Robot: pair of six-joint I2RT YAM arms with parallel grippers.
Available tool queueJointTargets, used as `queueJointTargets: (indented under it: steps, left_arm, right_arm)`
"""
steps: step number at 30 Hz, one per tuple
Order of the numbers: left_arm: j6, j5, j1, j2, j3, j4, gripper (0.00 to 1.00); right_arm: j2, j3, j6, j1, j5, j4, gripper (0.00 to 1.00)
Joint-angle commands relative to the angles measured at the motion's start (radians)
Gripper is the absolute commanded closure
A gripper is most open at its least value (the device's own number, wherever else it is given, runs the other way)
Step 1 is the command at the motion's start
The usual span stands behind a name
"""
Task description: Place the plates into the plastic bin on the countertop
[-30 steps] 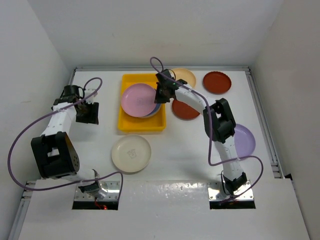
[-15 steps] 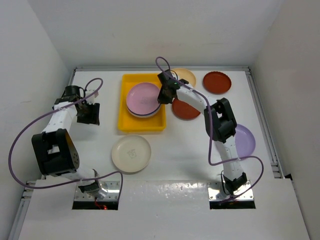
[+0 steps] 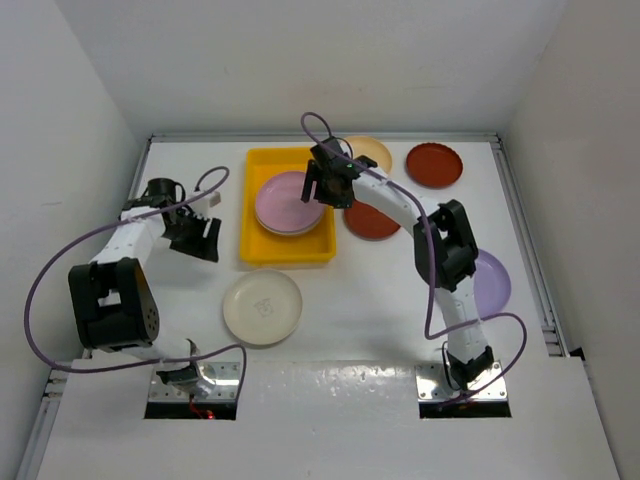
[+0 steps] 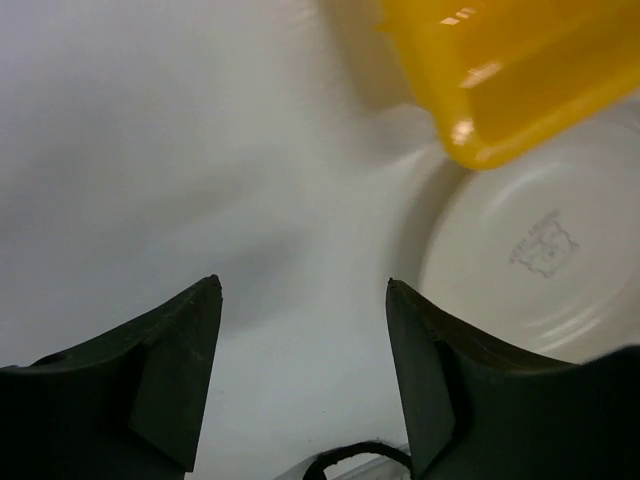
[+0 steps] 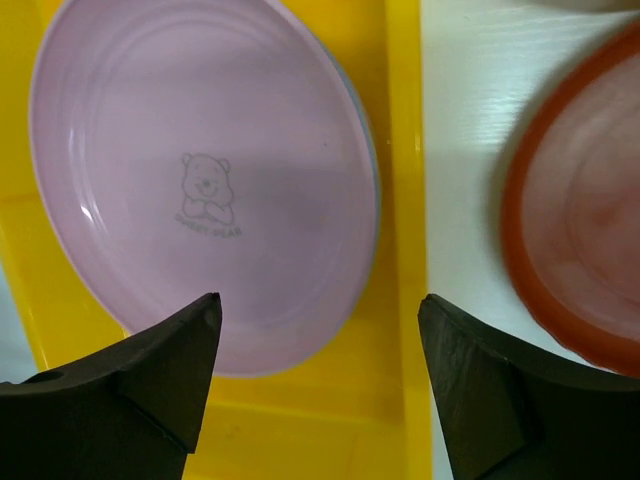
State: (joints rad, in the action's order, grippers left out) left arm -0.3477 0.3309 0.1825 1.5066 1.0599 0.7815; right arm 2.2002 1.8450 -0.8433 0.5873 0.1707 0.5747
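Observation:
The yellow plastic bin (image 3: 288, 256) lies on the white countertop (image 3: 360, 320). A pink plate (image 3: 288, 201) rests in it on top of another plate, whose bluish edge shows beneath. My right gripper (image 3: 324, 184) hovers over the bin's right side, open and holding nothing. In the right wrist view the pink plate (image 5: 200, 180) lies flat in the bin (image 5: 400, 300) between the spread fingers of my right gripper (image 5: 318, 298). My left gripper (image 3: 206, 238) is open over bare countertop left of the bin. A cream plate (image 3: 262, 307) sits in front of the bin.
A tan plate (image 3: 372, 152) and a dark red plate (image 3: 433, 165) lie at the back right. Another dark red plate (image 3: 372, 221) sits right beside the bin. A purple plate (image 3: 492, 281) is partly hidden by the right arm. White walls close in both sides.
My right gripper has opened and let go of the pink plate, which now lies flat in the bin. My left gripper has swung right toward the bin and opened wider.

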Motion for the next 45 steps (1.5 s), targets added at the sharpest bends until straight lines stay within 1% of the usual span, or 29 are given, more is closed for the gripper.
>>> queueJointTargets:
  steps: [1, 2, 3, 5, 7, 9, 12, 13, 14, 15, 16, 17, 18, 19, 20, 22, 23, 25, 26, 30, 35, 36, 38, 39, 40, 42, 43, 44, 45]
  left_arm:
    - [-0.155, 0.17, -0.058, -0.078, -0.023, 0.091, 0.31]
    - [-0.218, 0.207, -0.077, -0.078, -0.038, 0.137, 0.23]
    - [-0.235, 0.207, -0.086, -0.095, -0.038, 0.137, 0.21]
    - [-0.281, 0.188, -0.124, -0.095, -0.085, 0.122, 0.21]
    - [-0.319, 0.095, -0.199, -0.082, -0.13, 0.105, 0.21]
    - [-0.353, 0.057, -0.248, -0.06, -0.176, 0.094, 0.21]
    - [-0.353, -0.004, -0.261, -0.051, -0.237, 0.035, 0.22]
    - [-0.353, -0.03, -0.27, -0.065, -0.259, 0.006, 0.22]
    - [-0.353, -0.07, -0.27, -0.065, -0.28, -0.06, 0.25]
    - [-0.353, -0.07, -0.281, -0.065, -0.319, -0.086, 0.27]
    - [-0.353, -0.079, -0.29, -0.046, -0.331, -0.106, 0.3]
    - [-0.353, -0.069, -0.299, -0.034, -0.34, -0.117, 0.4]
    - [-0.362, -0.058, -0.314, -0.022, -0.34, -0.117, 0.46]
    - [-0.363, -0.037, -0.324, -0.013, -0.34, -0.117, 0.52]
    - [-0.372, -0.024, -0.324, -0.013, -0.34, -0.117, 0.67]
    - [-0.381, 0.009, -0.35, -0.032, -0.34, -0.117, 0.83]
    - [-0.381, 0.01, -0.35, -0.06, -0.34, -0.117, 1.0]
    - [-0.381, 0.045, -0.359, -0.092, -0.327, -0.117, 1.0]
    - [-0.381, 0.045, -0.359, -0.107, -0.308, -0.117, 1.0]
    - [-0.381, 0.082, -0.394, -0.143, -0.174, -0.02, 1.0]
    - [-0.39, 0.12, -0.458, -0.17, -0.068, 0.114, 1.0]
    - [-0.39, 0.12, -0.469, -0.171, -0.036, 0.171, 1.0]
    - [-0.376, 0.16, -0.488, -0.171, 0.092, 0.22, 1.0]
    - [-0.366, 0.225, -0.488, -0.143, 0.142, 0.24, 1.0]
    - [-0.323, 0.264, -0.488, -0.129, 0.241, 0.254, 1.0]
    - [-0.268, 0.383, -0.465, -0.068, 0.334, 0.254, 1.0]
    - [-0.237, 0.426, -0.448, -0.042, 0.419, 0.243, 1.0]
    - [-0.167, 0.483, -0.413, -0.013, 0.46, 0.233, 1.0]
    - [-0.124, 0.484, -0.396, 0.044, 0.495, 0.181, 1.0]
  right_arm:
    - [-0.125, -0.021, 0.066, 0.011, 0.084, 0.016, 0.21]
    - [-0.146, -0.042, 0.079, 0.016, 0.085, 0.01, 0.21]
    - [-0.17, -0.052, 0.088, 0.017, 0.082, 0.001, 0.2]
    - [-0.209, -0.085, 0.122, 0.019, 0.058, -0.056, 0.2]
    - [-0.265, -0.125, 0.154, 0.023, 0.039, -0.107, 0.2]
    - [-0.327, -0.165, 0.208, 0.034, 0.038, -0.125, 0.2]
    - [-0.375, -0.228, 0.256, 0.046, 0.052, -0.157, 0.2]
    - [-0.432, -0.298, 0.259, 0.049, 0.052, -0.188, 0.2]
    - [-0.45, -0.322, 0.271, 0.051, 0.043, -0.217, 0.2]
    - [-0.486, -0.379, 0.271, 0.052, 0.039, -0.235, 0.2]
    - [-0.52, -0.441, 0.271, 0.052, 0.024, -0.272, 0.2]
    - [-0.551, -0.466, 0.274, 0.054, 0.024, -0.307, 0.19]
    - [-0.562, -0.537, 0.276, 0.049, 0.023, -0.317, 0.19]
    - [-0.582, -0.552, 0.271, 0.045, 0.024, -0.325, 0.19]
    - [-0.595, -0.572, 0.265, 0.039, 0.023, -0.316, 0.19]
    - [-0.625, -0.604, 0.259, 0.019, 0.006, -0.291, 0.19]
    - [-0.632, -0.616, 0.259, 0.013, -0.038, -0.285, 0.17]
    - [-0.683, -0.688, 0.25, -0.03, -0.082, -0.286, 0.17]
    - [-0.695, -0.705, 0.247, -0.044, -0.152, -0.291, 0.17]
    - [-0.79, -0.831, 0.21, -0.176, -0.166, -0.273, 0.17]
    - [-0.836, -0.868, 0.208, -0.262, -0.189, -0.245, 0.17]
    - [-0.841, -0.865, 0.207, -0.279, -0.189, -0.236, 0.17]
    - [-0.849, -0.863, 0.202, -0.299, -0.203, -0.239, 0.17]
    - [-0.849, -0.859, 0.202, -0.317, -0.207, -0.242, 0.17]
    - [-0.846, -0.85, 0.201, -0.326, -0.223, -0.245, 0.17]
    - [-0.832, -0.839, 0.204, -0.346, -0.246, -0.245, 0.17]
    - [-0.817, -0.822, 0.202, -0.348, -0.253, -0.239, 0.18]
    - [-0.803, -0.811, 0.205, -0.353, -0.264, -0.234, 0.18]
    - [-0.792, -0.8, 0.204, -0.362, -0.278, -0.231, 0.18]
